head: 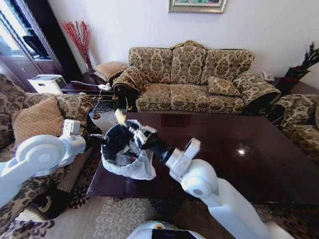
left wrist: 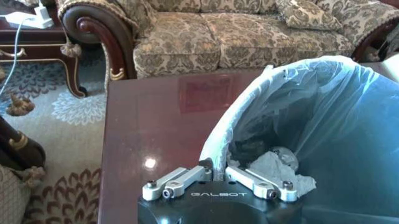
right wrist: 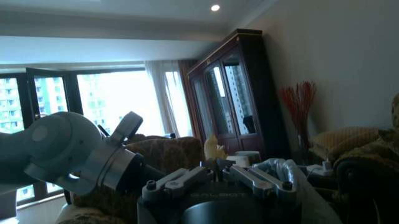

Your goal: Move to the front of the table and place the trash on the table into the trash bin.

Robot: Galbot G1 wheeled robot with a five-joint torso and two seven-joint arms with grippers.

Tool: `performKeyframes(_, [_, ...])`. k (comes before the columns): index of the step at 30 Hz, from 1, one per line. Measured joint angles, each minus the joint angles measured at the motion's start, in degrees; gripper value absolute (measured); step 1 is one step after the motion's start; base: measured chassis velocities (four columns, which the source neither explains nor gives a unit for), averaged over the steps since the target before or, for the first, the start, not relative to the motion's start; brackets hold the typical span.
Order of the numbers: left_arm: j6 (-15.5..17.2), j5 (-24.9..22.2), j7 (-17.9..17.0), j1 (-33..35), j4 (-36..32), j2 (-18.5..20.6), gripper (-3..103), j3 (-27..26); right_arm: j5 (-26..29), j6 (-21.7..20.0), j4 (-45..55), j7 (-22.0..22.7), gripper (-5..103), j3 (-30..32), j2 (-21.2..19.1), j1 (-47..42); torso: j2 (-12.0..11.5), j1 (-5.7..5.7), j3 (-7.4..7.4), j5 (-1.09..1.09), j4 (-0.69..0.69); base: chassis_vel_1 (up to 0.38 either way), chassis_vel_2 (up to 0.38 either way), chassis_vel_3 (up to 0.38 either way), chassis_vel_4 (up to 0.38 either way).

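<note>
The trash bin [head: 133, 165], dark with a white bag over its rim, tilts over the near left corner of the dark glossy table [head: 234, 154]. My left gripper [head: 103, 141] is shut on the bin's rim [left wrist: 214, 169]. Crumpled white paper [left wrist: 269, 164] lies inside the bin [left wrist: 324, 121]. My right gripper [head: 124, 122] reaches across the bin's mouth, shut on a small yellowish-white scrap of trash [head: 120, 116] held just above the far rim. In the right wrist view that scrap [right wrist: 214, 148] sticks out past the closed fingertips [right wrist: 212, 164].
A patterned sofa [head: 199, 79] stands behind the table, with armchairs at left [head: 35, 114] and right [head: 299, 124]. A side table with cables [head: 92, 87] sits at the back left. Patterned carpet [left wrist: 68, 102] lies to the left of the table and in front of it.
</note>
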Motion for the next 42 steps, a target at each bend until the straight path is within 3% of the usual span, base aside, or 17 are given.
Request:
performKeyframes(2, [0.00,0.00,-0.02,0.00,-0.05,-0.04,0,0.00,-0.34,0.05,-0.46,-0.01,-1,-0.02,-0.02,-0.05,0.00,0.00,0.00,0.00,0.00,0.000,0.000,0.000,0.000])
performKeyframes(10, [0.04,0.06,-0.08,-0.07,0.56,-0.33,0,-0.24,-0.36,1.72,-1.04,-0.79,31,1.59,-0.64,-0.54,0.00,0.01,0.00,0.00,0.01,0.000,0.000,0.000,0.000])
performKeyframes(12, [0.04,0.08,-0.08,-0.07,0.60,-0.38,0,-0.24,-0.33,2.04,-0.98,-0.88,31,1.77,-0.64,-0.65,0.00,0.00,0.00,0.00,0.01,0.000,0.000,0.000,0.000])
performKeyframes(13, [0.04,0.19,-0.19,-0.08,0.84,-0.68,0,-0.24,-0.26,4.16,-0.29,-1.15,42,3.16,-0.52,-1.49,0.00,0.01,0.00,0.00,0.01,0.000,0.000,0.000,0.000])
performKeyframes(14, [0.04,0.19,-0.19,-0.08,0.84,-0.68,0,-0.24,-0.26,4.16,-0.29,-1.15,42,3.16,-0.52,-1.49,0.00,0.01,0.00,0.00,0.01,0.000,0.000,0.000,0.000])
performKeyframes(19, [1.07,-0.32,-2.90,-0.14,1.72,-1.70,0,-2.89,-3.14,8.13,3.91,2.76,59,10.43,-0.50,-8.52,0.00,0.01,0.00,-0.01,0.01,0.000,0.000,0.000,0.000])
performKeyframes(22, [1.24,0.40,-7.50,-1.58,3.05,-3.98,0,-6.23,-7.12,11.02,4.30,4.65,76,18.01,-0.74,-16.46,0.00,0.00,0.00,-0.01,-0.02,0.000,0.000,0.000,0.000])
performKeyframes(23, [1.24,0.40,-7.50,-1.58,3.05,-3.98,0,-6.23,-7.12,11.02,4.30,4.65,76,18.01,-0.74,-16.46,0.00,0.00,0.00,-0.01,-0.02,0.000,0.000,0.000,0.000])
performKeyframes(26, [1.43,0.97,-11.12,0.01,3.32,-7.70,0,-12.67,-8.43,13.90,1.46,5.76,91,22.87,-1.12,-21.18,0.00,0.01,0.00,0.02,-0.01,0.000,0.000,0.000,0.000])
performKeyframes(28, [1.51,1.01,-11.86,1.31,3.31,-8.85,0,-14.74,-8.77,14.62,0.44,5.87,91,24.06,-1.10,-22.00,0.00,0.01,0.00,0.00,-0.01,0.000,0.000,0.000,0.000])
performKeyframes(30, [1.53,1.56,-13.02,6.98,3.00,-12.34,0,-21.75,-8.98,15.66,-1.37,5.98,99,26.46,-0.67,-23.26,0.00,0.02,0.00,-0.01,-0.01,-0.026,-0.060,0.026,0.060])
performKeyframes(32, [0.76,4.12,-13.09,12.61,2.64,-16.88,0,-28.47,-8.86,16.34,-2.80,6.02,100,28.40,-0.03,-23.99,0.00,0.01,0.00,-0.02,0.02,-0.045,-0.118,0.034,0.102])
performKeyframes(34, [0.41,5.06,-13.30,13.34,2.73,-17.93,0,-29.59,-8.84,16.46,-3.08,6.00,100,28.71,0.13,-24.10,0.00,0.01,0.00,-0.04,0.03,-0.050,-0.140,0.069,0.197])
performKeyframes(36, [-0.99,7.96,-14.84,16.38,3.67,-22.96,0,-35.09,-8.60,16.95,-4.07,5.97,100,29.20,0.66,-24.19,0.00,0.01,0.00,-0.03,0.03,-0.061,-0.240,0.085,0.211])
performKeyframes(37, [-0.99,7.96,-14.84,16.38,3.67,-22.96,0,-35.09,-8.60,16.95,-4.07,5.97,100,29.20,0.66,-24.19,0.00,0.01,0.00,-0.03,0.03,-0.073,-0.249,0.100,0.224])
performKeyframes(41, [-2.35,9.27,-13.17,21.45,3.80,-33.03,0,-43.44,-8.42,17.50,-6.37,5.91,100,28.49,0.88,-22.40,0.00,-0.02,-0.01,0.00,0.03,-0.108,-0.298,0.135,0.308])
performKeyframes(42, [-2.35,9.27,-13.17,21.45,3.80,-33.03,0,-43.44,-8.42,17.50,-6.37,5.91,100,28.49,0.88,-22.40,0.00,-0.02,-0.01,0.00,0.03,-0.126,-0.333,0.146,0.370])
